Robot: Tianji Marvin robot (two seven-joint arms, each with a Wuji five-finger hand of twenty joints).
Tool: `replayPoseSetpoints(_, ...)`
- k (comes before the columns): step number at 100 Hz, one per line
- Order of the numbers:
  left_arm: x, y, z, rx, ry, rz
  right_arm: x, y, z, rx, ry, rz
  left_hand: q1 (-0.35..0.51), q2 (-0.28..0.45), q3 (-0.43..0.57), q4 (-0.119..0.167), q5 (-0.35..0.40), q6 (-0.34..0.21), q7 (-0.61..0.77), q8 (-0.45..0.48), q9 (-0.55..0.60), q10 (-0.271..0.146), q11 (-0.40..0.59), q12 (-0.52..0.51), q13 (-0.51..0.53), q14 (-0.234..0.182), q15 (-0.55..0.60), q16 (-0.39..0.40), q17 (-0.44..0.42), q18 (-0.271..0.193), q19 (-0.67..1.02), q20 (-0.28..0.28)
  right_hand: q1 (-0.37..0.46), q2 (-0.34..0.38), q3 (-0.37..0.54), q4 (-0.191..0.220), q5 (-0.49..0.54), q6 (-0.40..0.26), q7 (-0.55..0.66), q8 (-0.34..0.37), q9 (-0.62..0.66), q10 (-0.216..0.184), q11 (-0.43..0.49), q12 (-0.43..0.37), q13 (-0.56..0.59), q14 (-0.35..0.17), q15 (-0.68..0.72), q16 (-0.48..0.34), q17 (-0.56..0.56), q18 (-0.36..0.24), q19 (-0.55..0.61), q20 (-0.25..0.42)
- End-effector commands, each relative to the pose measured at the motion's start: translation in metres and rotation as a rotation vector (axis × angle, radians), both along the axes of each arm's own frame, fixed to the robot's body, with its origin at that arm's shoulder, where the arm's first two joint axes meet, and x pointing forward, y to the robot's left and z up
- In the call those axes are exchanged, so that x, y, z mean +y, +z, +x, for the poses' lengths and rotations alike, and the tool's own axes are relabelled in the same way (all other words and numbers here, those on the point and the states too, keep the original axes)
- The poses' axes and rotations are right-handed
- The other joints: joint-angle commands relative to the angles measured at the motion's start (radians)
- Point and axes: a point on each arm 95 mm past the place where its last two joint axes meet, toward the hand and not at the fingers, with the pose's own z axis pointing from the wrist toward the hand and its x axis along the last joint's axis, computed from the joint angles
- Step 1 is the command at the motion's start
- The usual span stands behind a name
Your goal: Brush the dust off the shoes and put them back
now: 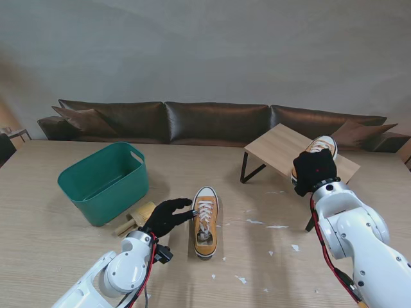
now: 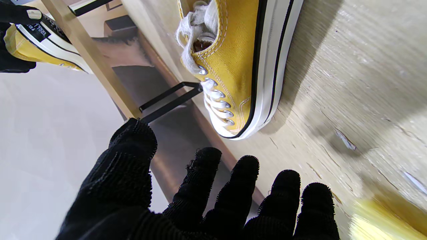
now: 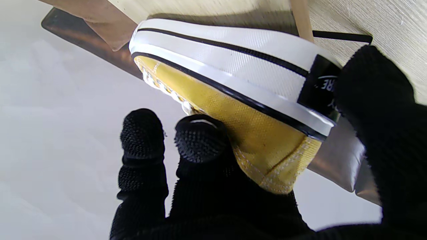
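right hand (image 1: pixel 315 169) is closed round the heel of a yellow canvas shoe (image 1: pixel 319 146) on the small wooden rack (image 1: pixel 276 145), far right; thumb on the heel patch, fingers (image 3: pixel 200 143) on the canvas side. left hand (image 1: pixel 168 216) is empty with fingers spread, just beside the second shoe (image 1: pixel 205 220), which lies flat on the surface (image 1: pixel 51 244) near the centre, toe pointing far. brush (image 1: pixel 136 217) lies left of that hand, beside the green tub (image 1: pixel 106 181). white scraps are scattered on the surface to the right.

handling, my guess: light, soft canvas upper that gives when squeezed, stiff rubber sole and foxing, loose laces that could snag. best hold is heel counter or sole sides.

writing: heel patch on the held shoe is cut off, reads roughly "re" in the right wrist view and "tooll" in the left wrist view; brand not readable.
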Motion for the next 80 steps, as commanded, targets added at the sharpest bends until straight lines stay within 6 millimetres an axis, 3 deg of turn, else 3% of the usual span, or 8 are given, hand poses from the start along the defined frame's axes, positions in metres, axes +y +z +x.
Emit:
replayPoseSetpoints(1, -0.003, -0.001, -0.001, 0.012, -0.012, -0.012, 0.004, 0.006, -0.002, -0.014, 0.019, -0.010, 0.023, 0.050, -0.032, 0.044, 0.005, 0.002, 0.000, 0.003, 0.009, 0.007, 0.004, 0.004, 0.010, 0.021, -0.006, 0.001, -0.012, -0.003, -0.008, 0.008, 0.142, 0.014, 0.197, 0.053, 0.012, -0.033, 0.111, 0.035, 0.021, -0.032, 0.033, 0.026, 0.039, -0.029, 0.027, 0.013, -0.050, -0.015, 0.043, -0.019)
replayPoseSetpoints(80, -0.004, -0.001, -0.001, 0.019, -0.003, -0.015, 0.022, 0.027, 0.003, -0.108, 0.129, -0.046, 0.034, 0.062, -0.055, 0.047, 0.008, 0.003, 0.000, 0.003, 0.009, 0.009, 0.004, 0.003, 0.008, 0.024, -0.009, 0.001, -0.013, -0.001, -0.008, 0.009, 0.136, 0.013, 0.224, 0.051, -0.003, -0.022, 0.177, -0.030, 0.028, -0.043, 0.047, 0.044, 0.063, -0.048, 0.033, 0.009, -0.018, -0.034, 0.045, -0.019)
